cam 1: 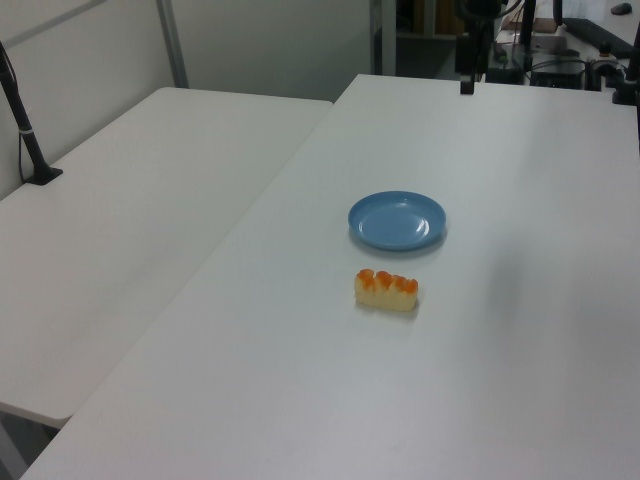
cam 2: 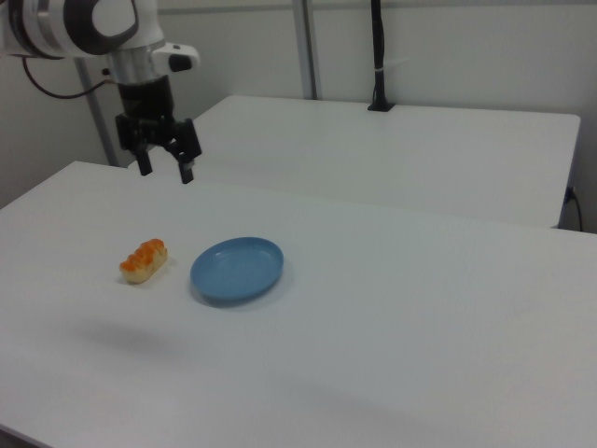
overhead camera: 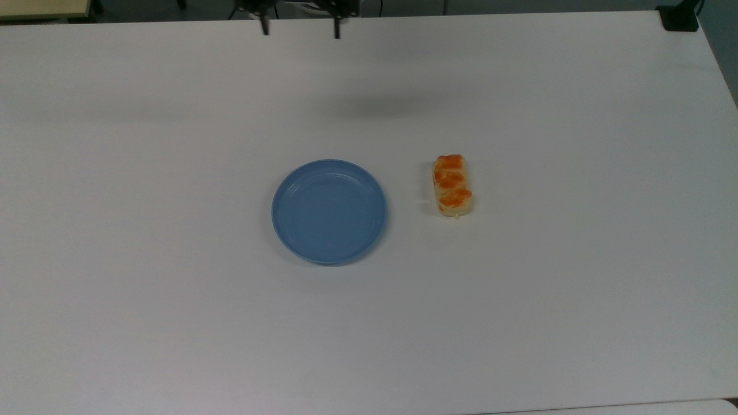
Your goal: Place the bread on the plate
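Gripper [cam 2: 165, 173] fingers apart, high over table [overhead camera: 576, 288]; bread [overhead camera: 452, 185] beside plate [overhead camera: 329, 211] – not touching.

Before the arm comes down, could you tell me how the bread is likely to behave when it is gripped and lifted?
The bread is small and oblong and lies flat on the table, so it should not roll. Its glossy orange patches hint at a slick top; gripping the pale sides looks safer. It is probably light, and whether it squashes I cannot tell.

You see a white arm [cam 2: 84, 23] with grey-black joint rings, a black cable behind it, and a black two-fingered gripper [cam 2: 165, 170].
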Tool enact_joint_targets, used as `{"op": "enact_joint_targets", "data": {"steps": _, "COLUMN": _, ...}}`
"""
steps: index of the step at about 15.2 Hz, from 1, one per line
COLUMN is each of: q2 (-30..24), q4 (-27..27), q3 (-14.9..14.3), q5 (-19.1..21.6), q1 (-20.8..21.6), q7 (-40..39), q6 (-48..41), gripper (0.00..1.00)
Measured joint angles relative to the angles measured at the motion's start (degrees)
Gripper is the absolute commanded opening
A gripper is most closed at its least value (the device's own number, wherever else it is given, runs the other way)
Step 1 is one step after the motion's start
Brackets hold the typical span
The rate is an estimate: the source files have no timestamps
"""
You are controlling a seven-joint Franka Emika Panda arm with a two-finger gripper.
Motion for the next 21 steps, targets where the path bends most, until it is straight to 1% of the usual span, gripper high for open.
{"op": "enact_joint_targets", "data": {"steps": 2, "q2": 1.4, "q4": -0.6, "q3": 0.3, "q5": 0.0, "q1": 4.3, "q7": 2.9, "q6": 0.6, "gripper": 1.0}}
{"op": "enact_joint_targets", "data": {"steps": 5, "q2": 4.4, "q4": -1.4, "q3": 0.4, "q5": 0.6, "q1": 9.1, "q7": 3.9, "q6": 4.6, "gripper": 1.0}}
{"op": "enact_joint_targets", "data": {"steps": 6, "q2": 6.6, "q4": -1.8, "q3": 0.4, "q5": 0.9, "q1": 10.9, "q7": 5.6, "q6": 7.6, "gripper": 1.0}}
{"op": "enact_joint_targets", "data": {"steps": 9, "q2": 13.1, "q4": -2.3, "q3": 0.4, "q5": 1.0, "q1": 14.1, "q7": 9.3, "q6": 15.4, "gripper": 1.0}}
{"op": "enact_joint_targets", "data": {"steps": 14, "q2": 20.5, "q4": -2.2, "q3": 0.4, "q5": 1.0, "q1": 16.6, "q7": 11.0, "q6": 22.0, "gripper": 1.0}}
{"op": "enact_joint_targets", "data": {"steps": 17, "q2": 22.3, "q4": -2.2, "q3": 0.4, "q5": 1.0, "q1": 17.2, "q7": 11.1, "q6": 24.1, "gripper": 1.0}}
{"op": "enact_joint_targets", "data": {"steps": 20, "q2": 24.9, "q4": -2.2, "q3": 0.4, "q5": 0.8, "q1": 18.2, "q7": 12.4, "q6": 28.1, "gripper": 1.0}}
{"op": "enact_joint_targets", "data": {"steps": 21, "q2": 25.8, "q4": -2.2, "q3": 0.4, "q5": 0.4, "q1": 18.6, "q7": 13.3, "q6": 29.1, "gripper": 0.96}}
